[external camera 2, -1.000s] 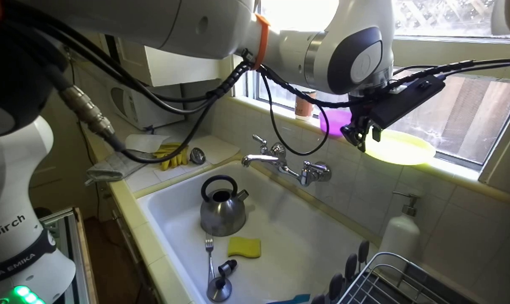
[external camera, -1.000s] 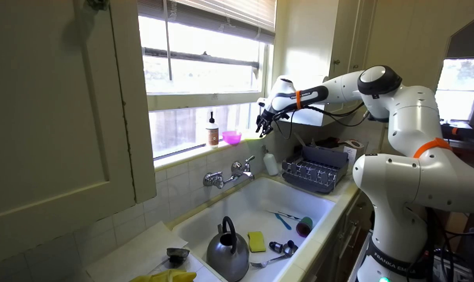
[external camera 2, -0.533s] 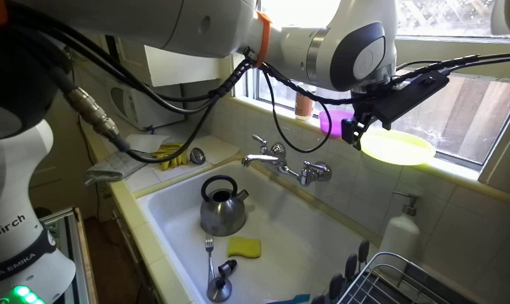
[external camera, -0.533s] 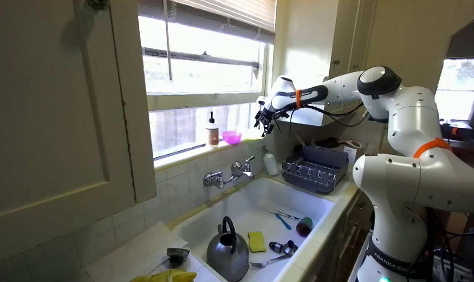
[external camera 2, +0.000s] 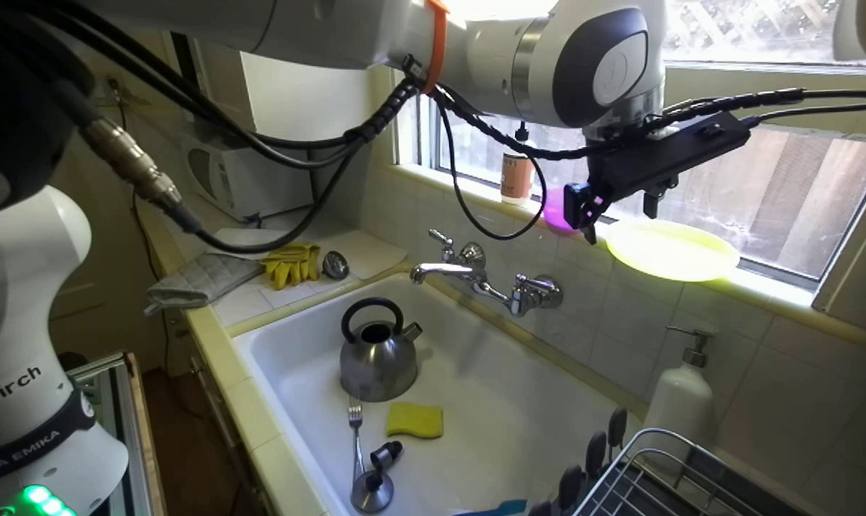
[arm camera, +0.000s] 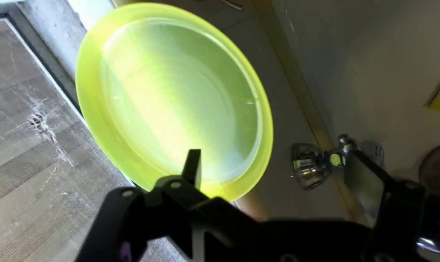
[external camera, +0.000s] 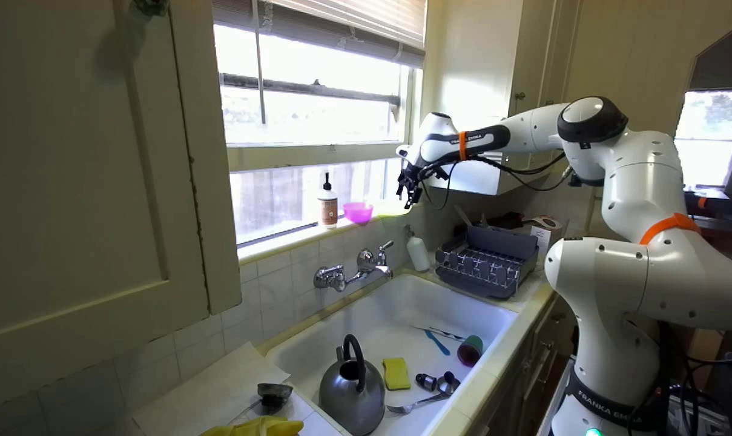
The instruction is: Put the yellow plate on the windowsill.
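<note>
The yellow plate (external camera 2: pixel 680 252) lies on the windowsill (external camera 2: pixel 468 186), spanning the width of the ledge beside the pink bowl. In the wrist view the whole round of the plate (arm camera: pixel 169 98) shows apart from a piece of rim behind a finger. My gripper (arm camera: pixel 276 154) stands wide open with nothing between its fingers. One finger (arm camera: pixel 193 163) overlaps the plate's lower edge in that view; the opposite one is off over the tap side. In an exterior view the gripper (external camera 2: pixel 621 222) hangs just above the plate, apart from it.
A pink bowl (external camera: pixel 358 212) and a soap bottle (external camera: pixel 328 209) stand farther along the sill. Below are the wall tap (external camera: pixel 366 272), the sink with a kettle (external camera: pixel 352 393) and a sponge (external camera: pixel 396 373), a white dispenser (external camera 2: pixel 680 401) and a dish rack (external camera: pixel 487 260).
The jaws have spread wide, letting go of the plate. My gripper has risen slightly. The plate stays on the sill.
</note>
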You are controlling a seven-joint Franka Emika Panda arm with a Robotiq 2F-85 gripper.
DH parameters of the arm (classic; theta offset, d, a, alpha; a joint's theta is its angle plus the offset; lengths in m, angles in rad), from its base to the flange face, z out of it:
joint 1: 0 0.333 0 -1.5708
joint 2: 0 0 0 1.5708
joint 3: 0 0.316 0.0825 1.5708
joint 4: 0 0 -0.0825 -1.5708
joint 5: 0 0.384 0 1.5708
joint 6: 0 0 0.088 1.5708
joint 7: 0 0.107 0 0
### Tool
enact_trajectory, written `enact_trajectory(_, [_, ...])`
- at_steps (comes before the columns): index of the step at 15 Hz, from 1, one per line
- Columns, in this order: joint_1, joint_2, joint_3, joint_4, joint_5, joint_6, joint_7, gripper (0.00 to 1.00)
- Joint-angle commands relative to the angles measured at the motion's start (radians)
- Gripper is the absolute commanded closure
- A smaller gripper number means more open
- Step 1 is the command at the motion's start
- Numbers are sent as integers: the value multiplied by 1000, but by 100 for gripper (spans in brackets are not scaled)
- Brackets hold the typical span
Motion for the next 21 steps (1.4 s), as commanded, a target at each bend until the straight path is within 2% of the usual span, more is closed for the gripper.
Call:
enact_trajectory(1, [-98,53,69,-87,17,-70,110,0])
enact_trajectory(7, [-315,104,195,-276,28,-18,328,0])
enact_trajectory(12, [-466,147,261,-407,34,48,560,0])
enact_trajectory(16, [-552,178,296,-481,52,121,717,0])
enact_trajectory(21, [-632,227,323,-562,126,195,801,0])
